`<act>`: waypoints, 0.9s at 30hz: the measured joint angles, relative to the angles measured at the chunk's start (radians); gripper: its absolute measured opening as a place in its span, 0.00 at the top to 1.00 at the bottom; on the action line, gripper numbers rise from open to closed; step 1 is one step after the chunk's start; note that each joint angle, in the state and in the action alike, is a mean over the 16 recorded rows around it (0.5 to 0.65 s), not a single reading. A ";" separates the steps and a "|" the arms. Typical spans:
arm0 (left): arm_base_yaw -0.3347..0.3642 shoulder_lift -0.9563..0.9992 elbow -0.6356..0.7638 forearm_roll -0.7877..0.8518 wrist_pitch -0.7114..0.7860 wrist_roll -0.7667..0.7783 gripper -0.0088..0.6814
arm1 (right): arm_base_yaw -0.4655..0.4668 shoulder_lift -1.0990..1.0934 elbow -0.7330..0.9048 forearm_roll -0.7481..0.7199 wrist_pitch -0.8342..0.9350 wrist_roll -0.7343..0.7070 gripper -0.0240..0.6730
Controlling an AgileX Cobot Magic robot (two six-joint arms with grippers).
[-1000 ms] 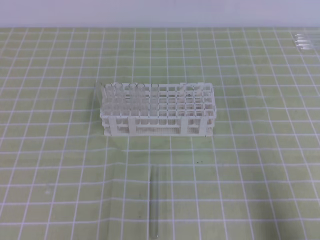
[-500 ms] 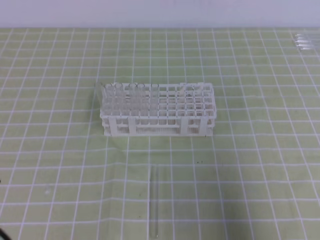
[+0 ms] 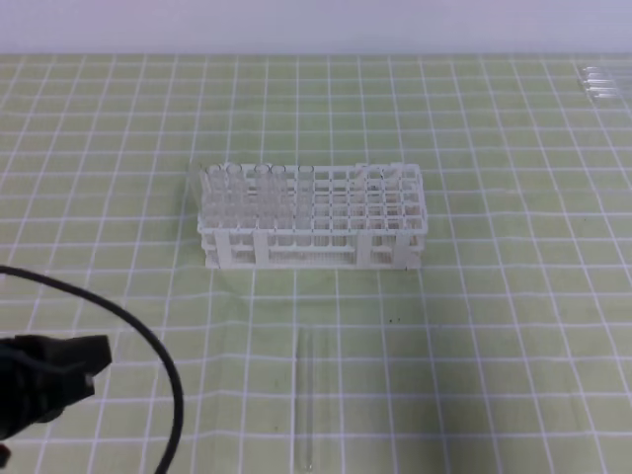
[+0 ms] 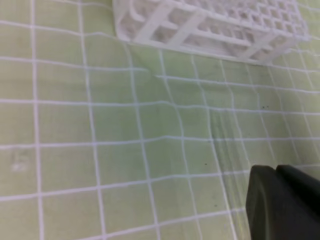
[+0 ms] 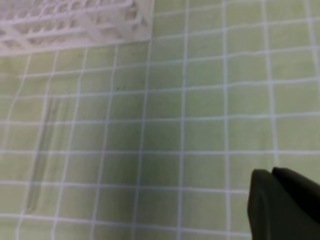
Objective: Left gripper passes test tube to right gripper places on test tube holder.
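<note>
Where it lies flat: test tube (image 3: 306, 400) clear, slender.

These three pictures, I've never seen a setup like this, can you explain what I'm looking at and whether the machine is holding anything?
It is a two-armed robot at a table covered by a green grid mat. The wide picture comes from a camera above the table. The other two come from cameras on each arm's wrist, looking down past its dark fingers.

In the wide view the left gripper, black with a trailing cable, enters at the lower left. The right arm shows only in its own wrist view, as a dark corner.

On the mat stands a white test tube holder, and in front of it lies a clear test tube. Nothing is held yet.
</note>
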 joint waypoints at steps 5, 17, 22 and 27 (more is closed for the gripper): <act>-0.079 0.128 -0.053 -0.058 0.009 0.055 0.99 | 0.000 0.047 0.000 0.055 0.020 -0.049 0.97; -0.437 0.489 -0.213 0.069 -0.107 -0.150 0.99 | 0.000 0.072 0.000 0.120 0.014 -0.111 0.97; -0.551 0.644 -0.313 0.187 -0.095 -0.296 0.99 | 0.000 0.072 0.000 0.123 0.021 -0.132 0.97; -0.619 0.773 -0.411 0.306 -0.021 -0.434 0.99 | 0.000 0.072 0.000 0.133 0.029 -0.161 0.97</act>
